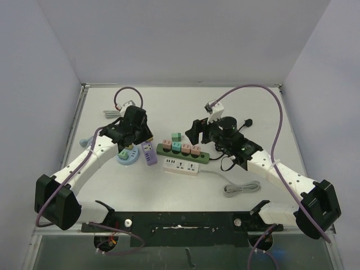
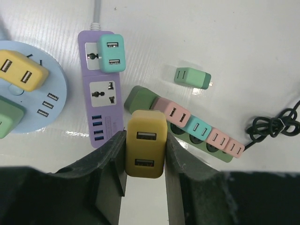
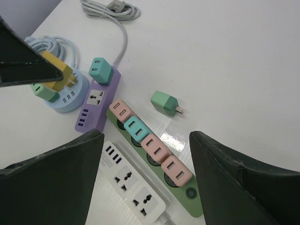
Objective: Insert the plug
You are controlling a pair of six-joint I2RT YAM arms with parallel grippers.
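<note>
Left gripper (image 2: 145,150) jaws clamped on yellow plug (image 2: 146,140), not yet inserted; purple strip (image 2: 104,111) socket free nearby. Right gripper (image 3: 145,136) jaws apart, empty, above green strip (image 3: 191,206). Insertion remains.

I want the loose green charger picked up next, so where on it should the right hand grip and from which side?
Grip the green charger across its long side faces, coming straight down. It lies flat, clear of the green strip, prongs sticking out sideways, so those sides are free and the prong end stays clear.

White arms (image 1: 84,163), black tools (image 1: 133,125), purple cables (image 1: 275,112)
</note>
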